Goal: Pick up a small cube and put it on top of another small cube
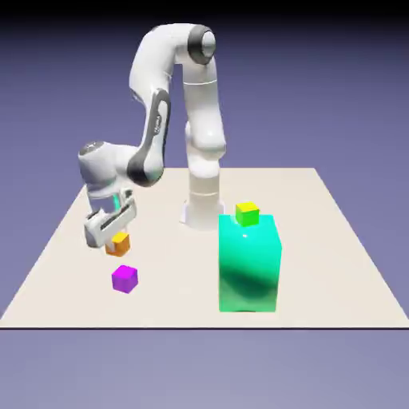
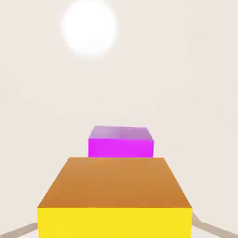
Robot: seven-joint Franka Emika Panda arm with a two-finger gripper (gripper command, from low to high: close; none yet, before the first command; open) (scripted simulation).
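The small orange cube [image 1: 118,243] hangs above the table at the exterior view's left, with my gripper [image 1: 117,238] shut on it. In the hand view the orange cube [image 2: 115,195] fills the bottom and hides my fingertips. The purple cube [image 1: 125,278] rests on the table just in front of and below the held cube. In the hand view the purple cube [image 2: 121,142] shows right beyond the orange cube, apart from it.
A big teal-green block [image 1: 249,264] stands at the exterior view's right. A small yellow-green cube [image 1: 247,213] shows at its top, behind. The robot's base [image 1: 201,209] stands near the table's [image 1: 335,240] middle.
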